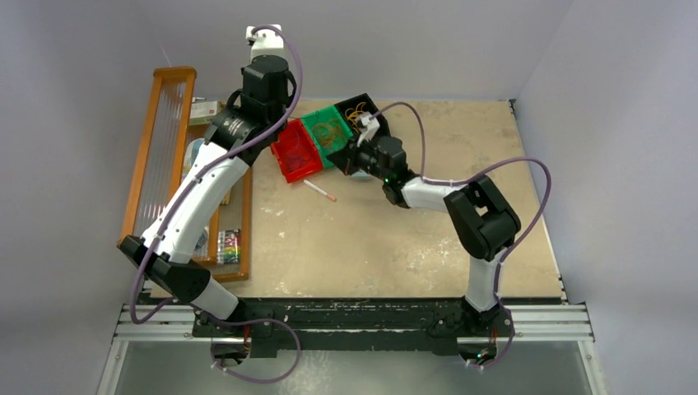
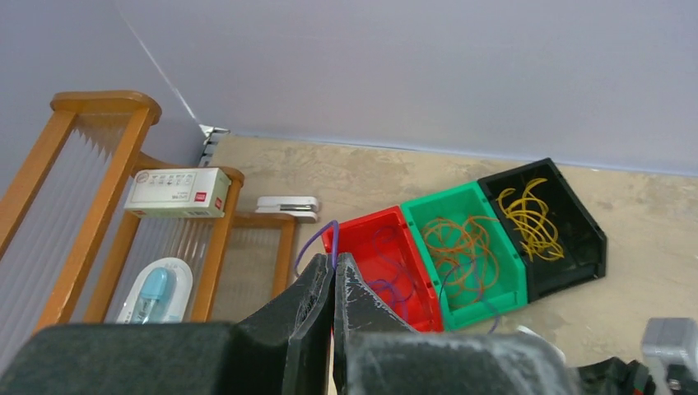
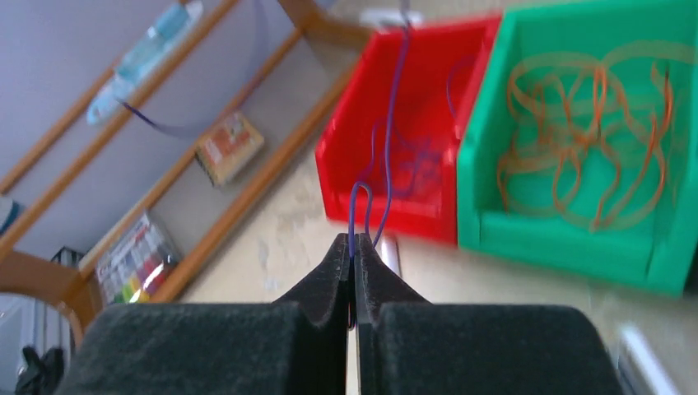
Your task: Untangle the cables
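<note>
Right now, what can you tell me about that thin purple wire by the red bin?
The purple wire is very thin and limp, plastic-coated by its look. Tangled loops lie inside the red bin; one strand rises over its rim to the shut right tool, which pinches a small bend. The shut left tool nips a purple loop too.

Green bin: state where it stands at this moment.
In the top external view, the green bin stands near the far edge of the table, left of centre, between the red bin and the black bin, with orange cables looped inside.
</note>
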Robot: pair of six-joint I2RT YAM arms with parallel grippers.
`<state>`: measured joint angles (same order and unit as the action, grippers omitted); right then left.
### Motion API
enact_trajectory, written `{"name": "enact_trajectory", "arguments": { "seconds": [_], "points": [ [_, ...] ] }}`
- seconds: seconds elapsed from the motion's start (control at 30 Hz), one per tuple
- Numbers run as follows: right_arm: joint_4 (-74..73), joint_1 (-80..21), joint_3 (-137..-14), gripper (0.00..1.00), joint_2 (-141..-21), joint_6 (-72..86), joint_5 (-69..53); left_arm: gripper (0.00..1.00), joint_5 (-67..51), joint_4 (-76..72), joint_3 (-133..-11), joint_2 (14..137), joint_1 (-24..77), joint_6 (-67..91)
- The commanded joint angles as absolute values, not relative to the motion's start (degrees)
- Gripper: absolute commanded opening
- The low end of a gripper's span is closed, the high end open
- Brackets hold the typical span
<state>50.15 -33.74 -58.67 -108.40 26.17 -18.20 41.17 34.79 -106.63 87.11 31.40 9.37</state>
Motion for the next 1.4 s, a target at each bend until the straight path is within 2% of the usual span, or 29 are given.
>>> {"name": "enact_trajectory", "arguments": {
  "seconds": [0.0, 0.37, 0.7, 0.77, 0.83, 0.93, 1.0, 1.2, 1.37],
  "points": [
    [47.1, -33.7, -71.9, 0.00, -112.6, 22.7, -23.3, 0.00, 44.5, 32.3, -110.6, 89.8, 28.6, 7.5],
    [37.9, -35.1, -101.5, 0.00, -132.7, 19.8, -23.4, 0.00, 39.7, 27.4, -111.0, 93.6, 20.4, 8.1],
    [32.3, -37.6, -114.5, 0.00, -141.6, 16.0, -20.7, 0.00, 36.7, 25.6, -111.3, 96.2, 17.8, 9.2],
    [31.2, -37.9, -116.3, 0.04, -142.8, 15.4, -20.4, 0.00, 36.3, 25.2, -110.7, 96.2, 17.5, 9.4],
    [30.9, -38.0, -117.2, 0.12, -143.6, 14.9, -20.4, 0.00, 35.9, 24.8, -110.5, 96.4, 17.2, 9.5],
    [32.4, -38.0, -114.7, 0.29, -141.7, 14.7, -20.7, 0.00, 35.4, 24.4, -110.2, 96.6, 17.0, 9.7],
    [34.3, -38.0, -110.9, 0.37, -138.8, 14.4, -20.8, 0.00, 35.3, 24.1, -110.0, 96.9, 16.9, 9.8],
    [39.2, -37.7, -96.1, 0.49, -128.6, 12.1, -16.9, 0.00, 34.8, 23.3, -110.0, 98.3, 16.7, 10.5],
    [43.2, -36.9, -83.2, 0.53, -120.6, 12.2, -13.8, 0.00, 34.9, 22.5, -110.3, 99.3, 16.6, 10.7]
  ]
}}
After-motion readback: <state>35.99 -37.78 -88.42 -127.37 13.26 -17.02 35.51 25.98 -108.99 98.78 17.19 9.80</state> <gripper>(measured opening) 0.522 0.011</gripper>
